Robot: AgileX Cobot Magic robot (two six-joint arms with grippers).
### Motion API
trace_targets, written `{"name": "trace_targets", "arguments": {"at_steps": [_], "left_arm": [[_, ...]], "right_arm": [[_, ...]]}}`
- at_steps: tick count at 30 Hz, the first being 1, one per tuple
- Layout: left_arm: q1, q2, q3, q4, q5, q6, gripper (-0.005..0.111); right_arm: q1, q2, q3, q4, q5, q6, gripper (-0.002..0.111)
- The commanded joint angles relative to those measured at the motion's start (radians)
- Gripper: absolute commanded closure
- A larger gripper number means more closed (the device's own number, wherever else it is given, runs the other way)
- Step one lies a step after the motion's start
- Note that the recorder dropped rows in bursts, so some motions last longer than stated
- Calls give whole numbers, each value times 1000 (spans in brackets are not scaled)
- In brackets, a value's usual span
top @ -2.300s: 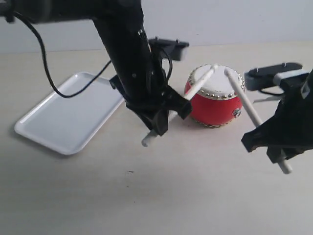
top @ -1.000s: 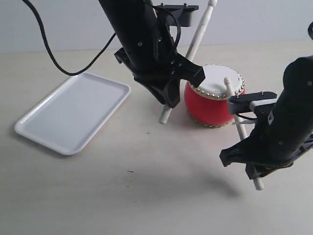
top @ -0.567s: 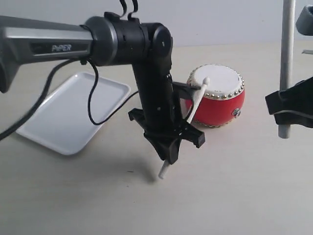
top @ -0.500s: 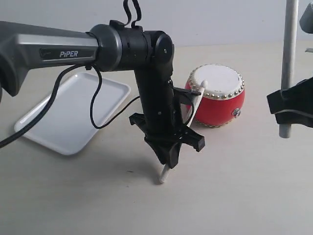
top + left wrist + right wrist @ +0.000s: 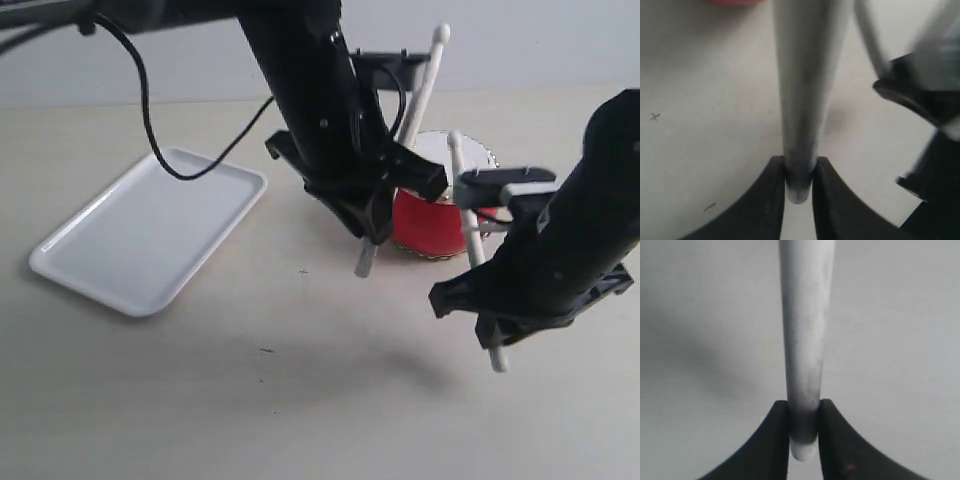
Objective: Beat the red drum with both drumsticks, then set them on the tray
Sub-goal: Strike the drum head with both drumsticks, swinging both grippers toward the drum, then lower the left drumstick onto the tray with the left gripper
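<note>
The red drum (image 5: 425,222) with its white head stands behind both arms, partly hidden. My left gripper (image 5: 368,228) is shut on a pale drumstick (image 5: 425,82) that rises steeply, tip above the drum; in the left wrist view the same stick (image 5: 802,90) is pinched between the jaws (image 5: 799,175). My right gripper (image 5: 490,322) is shut on the other drumstick (image 5: 462,195), whose tip shows over the drum's far rim; the right wrist view shows that stick (image 5: 804,330) clamped near its butt (image 5: 804,417). The white tray (image 5: 150,240) lies at the left.
A black cable (image 5: 160,110) hangs from the left arm above the tray's far end. A bare beige tabletop (image 5: 250,390) spreads in front of the arms, with small dark marks on it.
The left arm has swung up and right, its stick now raised above the drum. The right arm has dropped and tilted its stick down toward the drum head.
</note>
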Motion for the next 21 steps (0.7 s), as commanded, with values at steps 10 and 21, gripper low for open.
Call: {"name": "trace_targets", "arguments": {"at_steps": [10,21], "left_arm": [[-2,-187,-6,89,3,-20,107],[32,-316,189,195,3,-20,107]], "right_arm": [[-4,-259,-103,95,166,-35,108],[-4,-503,-103,114,163,-35,108]]}}
